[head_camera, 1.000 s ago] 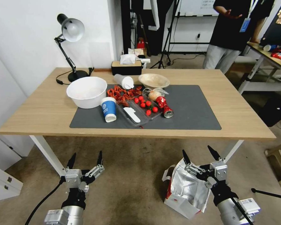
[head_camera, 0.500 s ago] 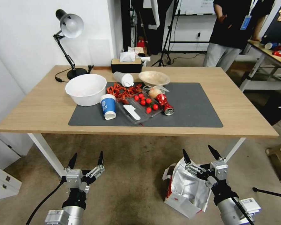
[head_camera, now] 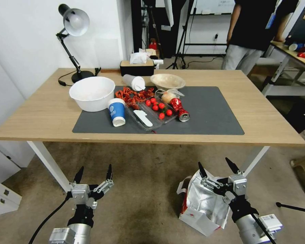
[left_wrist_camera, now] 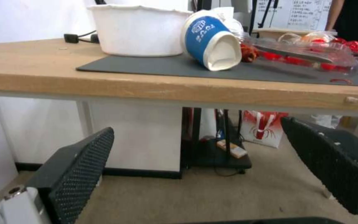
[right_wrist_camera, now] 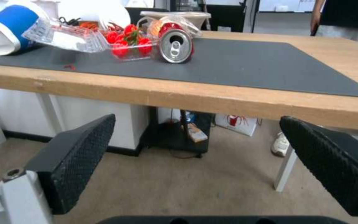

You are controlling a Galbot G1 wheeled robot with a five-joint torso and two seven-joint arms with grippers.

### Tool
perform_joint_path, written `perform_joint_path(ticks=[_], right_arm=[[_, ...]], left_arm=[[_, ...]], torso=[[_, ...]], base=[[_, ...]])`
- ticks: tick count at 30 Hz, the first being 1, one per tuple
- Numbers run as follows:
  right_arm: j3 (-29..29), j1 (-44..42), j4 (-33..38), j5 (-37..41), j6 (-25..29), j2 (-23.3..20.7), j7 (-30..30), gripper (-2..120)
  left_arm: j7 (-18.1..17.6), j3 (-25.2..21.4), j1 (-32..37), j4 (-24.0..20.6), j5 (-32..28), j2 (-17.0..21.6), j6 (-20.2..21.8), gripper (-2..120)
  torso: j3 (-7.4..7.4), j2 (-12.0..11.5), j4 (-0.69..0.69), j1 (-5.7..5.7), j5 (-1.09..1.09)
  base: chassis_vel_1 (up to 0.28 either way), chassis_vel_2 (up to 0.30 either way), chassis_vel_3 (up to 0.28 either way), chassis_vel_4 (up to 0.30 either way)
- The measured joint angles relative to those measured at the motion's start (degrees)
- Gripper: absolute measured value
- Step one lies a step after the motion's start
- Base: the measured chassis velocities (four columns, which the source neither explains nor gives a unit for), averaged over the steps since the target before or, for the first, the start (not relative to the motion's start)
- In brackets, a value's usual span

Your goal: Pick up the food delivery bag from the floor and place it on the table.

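down on the stained carpet floor [head_camera: 149,200], nearest the robot, the food delivery bag [head_camera: 203,206] is sitting with its foil mouth gaping; the right gripper [head_camera: 216,169] is hovering over its far rim, jaws spread wide and holding nothing. the left gripper [head_camera: 93,173] is waiting well apart to the left, jaws likewise spread. beyond them the table [head_camera: 40,115] is carrying a dark grey mat [head_camera: 210,115], a tipped blue paper cup [head_camera: 117,112], a white bowl [head_camera: 91,93], cherry tomatoes [head_camera: 159,108] and a fallen red can [head_camera: 179,110].
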Motion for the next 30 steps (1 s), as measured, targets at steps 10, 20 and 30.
perform_joint_path(ticks=[10, 20, 30], right_arm=[[-0.06, 0.12, -0.31, -0.01, 0.0, -0.07, -0.23, 100], [-0.06, 0.16, -0.81, 0.2, 0.0, -0.16, -0.49, 100], [-0.09, 0.3, -1.47, 0.52, -0.04, -0.18, -0.63, 100]], left_arm=[[0.17, 0.03, -0.36, 0.53, -0.3, 0.02, -0.42, 100], [0.16, 0.16, -0.76, 0.88, -0.84, 0.17, -0.42, 100], [0.28, 0.13, -0.79, 1.23, -0.89, 0.33, -0.72, 100]], torso=[[-1.6, -2.84, 0.0, -1.23, 0.0], [-3.03, -5.3, 0.0, -2.27, 0.0], [-4.62, -8.02, 0.0, -3.41, 0.0]], base=[[0.0, 0.0, 0.0, 0.0], [0.0, 0.0, 0.0, 0.0], [0.0, 0.0, 0.0, 0.0]])
